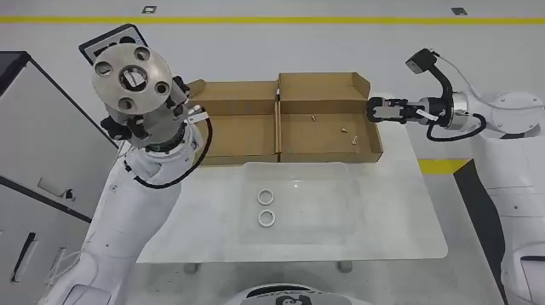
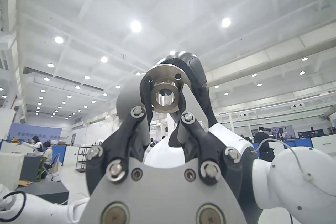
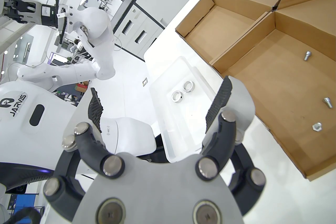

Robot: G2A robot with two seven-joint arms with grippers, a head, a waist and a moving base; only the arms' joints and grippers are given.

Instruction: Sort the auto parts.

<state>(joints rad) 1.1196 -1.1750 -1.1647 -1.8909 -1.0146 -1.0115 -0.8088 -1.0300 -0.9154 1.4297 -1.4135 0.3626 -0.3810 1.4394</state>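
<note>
Top view: the left arm is raised toward the camera, with a flange (image 1: 132, 75), a drilled metal disc, held high above the table's (image 1: 400, 211) left edge. The right gripper (image 1: 372, 111) hangs at the outer wall of the right box (image 1: 324, 139), which touches the left box (image 1: 238, 135) along one side. In front of the boxes lies a clear tray (image 1: 332, 220) with two rings (image 1: 266, 196) side by side.

Left wrist view: the left gripper (image 2: 164, 101) points at a ceiling of round lamps (image 2: 136, 26). Its fingers (image 2: 145, 99) are clamped on the flange's short collar, a detail the disc hides from above.

Right wrist view: the right box contents resolve as three bolts (image 3: 306, 55), well apart on the cardboard floor; from above they are mere specks. The rings lie close together in the tray, whether touching cannot be told.

Setting: a white table on a pale hall floor crossed by a yellow line (image 1: 272, 20); a grey cabinet (image 1: 43, 135) stands to the left.

Jaws: left, closed on the flange; right, spread wide, its ribbed pads (image 3: 223, 101) touching nothing.
</note>
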